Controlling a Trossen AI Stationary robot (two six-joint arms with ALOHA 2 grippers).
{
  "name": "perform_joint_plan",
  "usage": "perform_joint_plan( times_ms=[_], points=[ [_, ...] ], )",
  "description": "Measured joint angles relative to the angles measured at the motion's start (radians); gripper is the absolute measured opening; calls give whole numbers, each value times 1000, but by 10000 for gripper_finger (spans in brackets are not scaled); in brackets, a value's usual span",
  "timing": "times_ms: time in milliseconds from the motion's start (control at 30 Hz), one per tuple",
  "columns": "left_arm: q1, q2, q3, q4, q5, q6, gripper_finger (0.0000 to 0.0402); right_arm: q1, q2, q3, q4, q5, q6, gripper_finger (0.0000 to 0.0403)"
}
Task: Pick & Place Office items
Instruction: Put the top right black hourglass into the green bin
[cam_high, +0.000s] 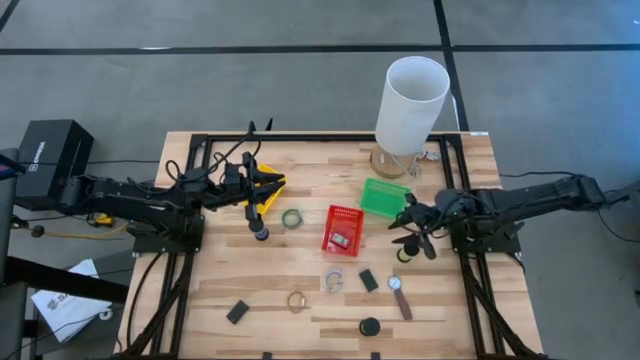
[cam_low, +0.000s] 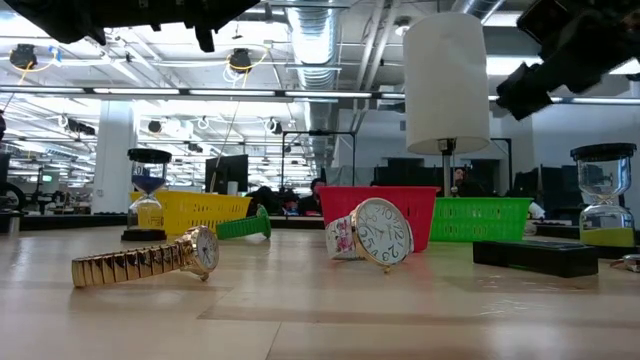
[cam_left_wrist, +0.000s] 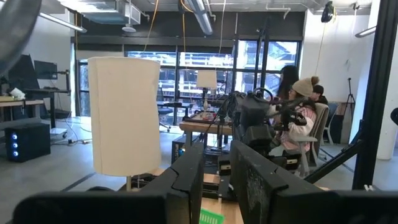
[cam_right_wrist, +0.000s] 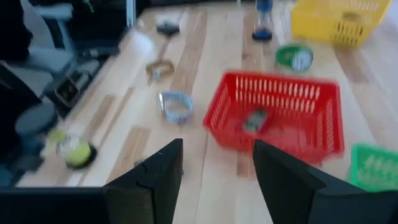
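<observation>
Black-capped hourglass stands nearest on the counter (cam_high: 200, 300).
Right pincer (cam_right_wrist: 214, 171), jaws wide and empty, hovers beside the red basket (cam_right_wrist: 273, 118); brown-strapped watch (cam_high: 399, 295) lies just below it, strap lengthwise toward the front edge, nearer than the left pincer (cam_left_wrist: 214, 180), narrow.

- Both arms are dark, near-black, built of jointed segments on black frame bases.
- Black cables loop loosely above the left arm.
- The left end effector (cam_left_wrist: 217, 180) has two flat, matte black fingers with squared edges.
- The right end effector (cam_right_wrist: 214, 177) carries matching black angular fingers.

No readable text, labels or numbers, watch dial numerals too small
</observation>
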Motion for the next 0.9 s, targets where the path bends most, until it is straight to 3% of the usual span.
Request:
perform_joint_plan(
  times_ms=[567,900],
  points=[
    [0,0,0,0,0,-1,74,-1,190,0,128,3,-8,188],
    [0,0,0,0,0,-1,74,-1,212,60,133,3,-9,240]
  ],
)
